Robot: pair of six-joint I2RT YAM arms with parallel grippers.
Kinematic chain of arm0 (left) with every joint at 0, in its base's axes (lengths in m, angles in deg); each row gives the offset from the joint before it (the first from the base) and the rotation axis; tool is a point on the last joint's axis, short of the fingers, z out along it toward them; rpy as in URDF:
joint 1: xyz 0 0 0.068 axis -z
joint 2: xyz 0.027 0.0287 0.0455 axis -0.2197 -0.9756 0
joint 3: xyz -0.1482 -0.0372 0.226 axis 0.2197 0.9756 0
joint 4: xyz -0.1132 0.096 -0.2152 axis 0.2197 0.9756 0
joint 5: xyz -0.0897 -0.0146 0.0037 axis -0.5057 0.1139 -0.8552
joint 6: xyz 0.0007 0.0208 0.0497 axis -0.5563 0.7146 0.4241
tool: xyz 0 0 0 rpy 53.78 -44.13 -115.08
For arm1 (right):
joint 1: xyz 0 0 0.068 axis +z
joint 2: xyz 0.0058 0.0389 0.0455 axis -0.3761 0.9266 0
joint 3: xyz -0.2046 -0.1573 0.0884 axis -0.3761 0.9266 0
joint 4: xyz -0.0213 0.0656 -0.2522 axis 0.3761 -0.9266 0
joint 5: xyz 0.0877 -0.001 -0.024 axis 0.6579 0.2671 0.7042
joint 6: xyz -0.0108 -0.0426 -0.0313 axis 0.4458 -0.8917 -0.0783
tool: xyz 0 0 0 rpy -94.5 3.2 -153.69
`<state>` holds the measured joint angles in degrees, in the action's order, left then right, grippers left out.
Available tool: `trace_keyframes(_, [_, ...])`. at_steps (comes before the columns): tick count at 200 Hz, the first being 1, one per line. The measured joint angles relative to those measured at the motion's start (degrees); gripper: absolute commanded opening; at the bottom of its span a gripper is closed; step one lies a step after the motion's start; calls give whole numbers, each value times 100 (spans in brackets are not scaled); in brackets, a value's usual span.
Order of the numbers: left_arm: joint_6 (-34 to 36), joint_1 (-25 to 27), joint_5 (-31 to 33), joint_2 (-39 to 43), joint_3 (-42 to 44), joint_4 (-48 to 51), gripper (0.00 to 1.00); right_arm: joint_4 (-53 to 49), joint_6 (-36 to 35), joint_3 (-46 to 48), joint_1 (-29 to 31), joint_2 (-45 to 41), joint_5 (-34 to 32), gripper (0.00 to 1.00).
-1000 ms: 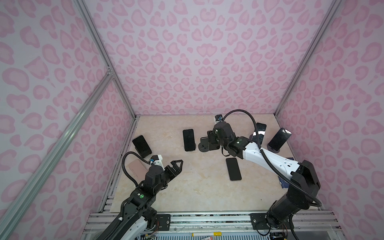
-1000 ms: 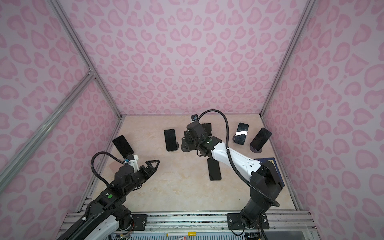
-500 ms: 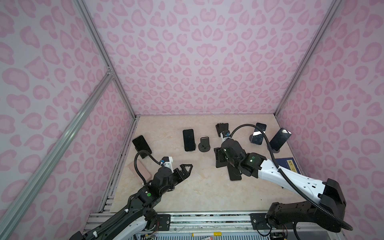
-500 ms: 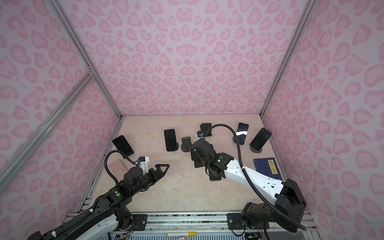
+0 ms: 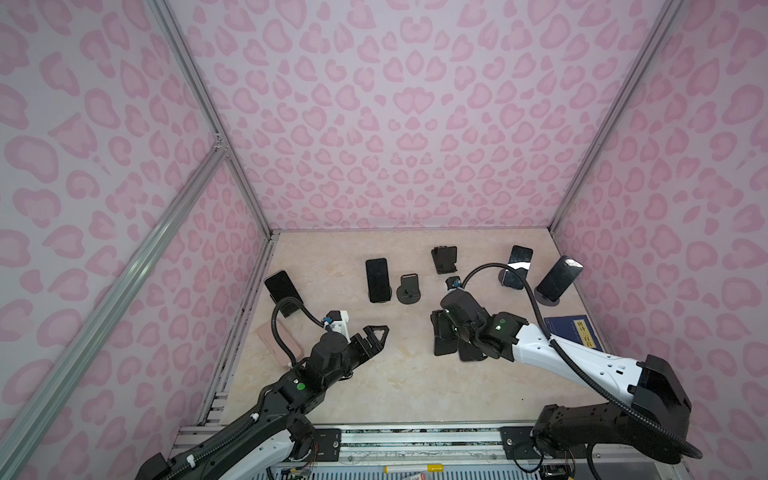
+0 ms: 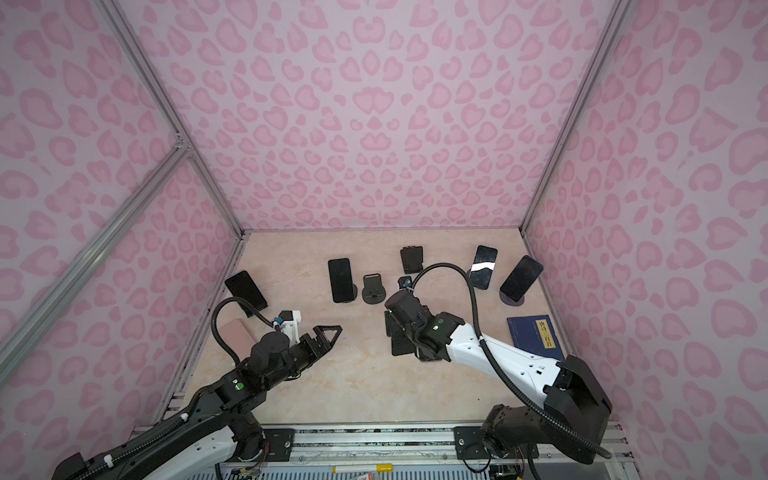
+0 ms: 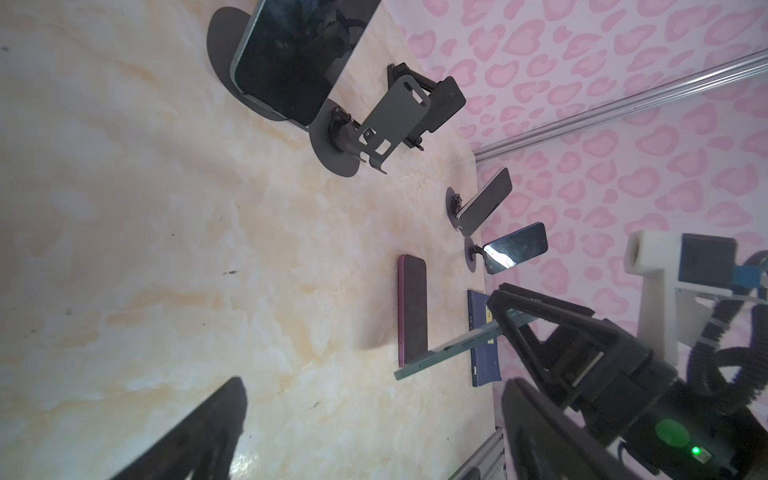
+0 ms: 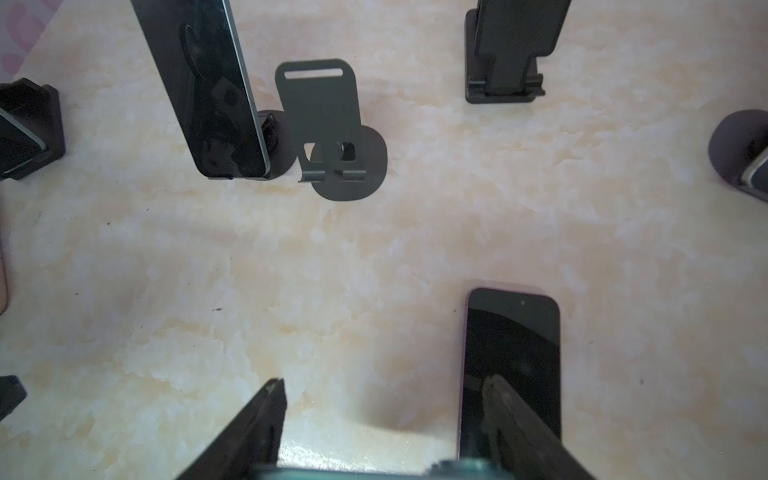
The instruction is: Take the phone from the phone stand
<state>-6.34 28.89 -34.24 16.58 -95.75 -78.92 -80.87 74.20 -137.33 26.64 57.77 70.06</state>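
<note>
The phone (image 5: pixel 441 340) (image 6: pixel 398 341) is a dark slab with a teal edge (image 7: pixel 451 350). It is off its stand and held tilted, low over the table. My right gripper (image 5: pixel 451 332) (image 8: pixel 382 384) is shut on its sides, and the teal edge (image 8: pixel 374 471) shows between the fingers. The empty phone stand (image 5: pixel 409 289) (image 6: pixel 372 287) (image 7: pixel 368 135) (image 8: pixel 332 137) stands farther back on a round base. My left gripper (image 5: pixel 376 332) (image 6: pixel 330 332) (image 7: pixel 374 395) hovers open over bare table at the front left, holding nothing.
A purple phone (image 5: pixel 473 355) (image 7: pixel 413 307) (image 8: pixel 513 353) lies flat right beside the held one. Phones on stands: (image 5: pixel 378 280), (image 5: pixel 282 289), (image 5: pixel 517 266), (image 5: pixel 557 280). A small folded stand (image 5: pixel 444 259) is at the back. A blue book (image 5: pixel 575 332) lies at the right, a pink case (image 5: pixel 276 338) at the left.
My right gripper lifted the phone off the middle stand and carried it toward the front, down beside the flat purple phone. My left arm reached farther onto the table, still open.
</note>
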Motion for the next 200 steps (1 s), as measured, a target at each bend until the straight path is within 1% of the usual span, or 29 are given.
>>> trace_keyframes(38, [2, 39, -98, -87, -114, 13, 99, -149, 144, -275, -4, 549, 81, 71])
trace_keyframes(111, [7, 59, -111, -9, -166, 24, 99, -291, 243, -476, -81, 1172, 291, 70])
trace_keyframes(200, [-15, 74, -109, -245, -190, 24, 98, 146, 245, -516, -278, 1829, 413, 67])
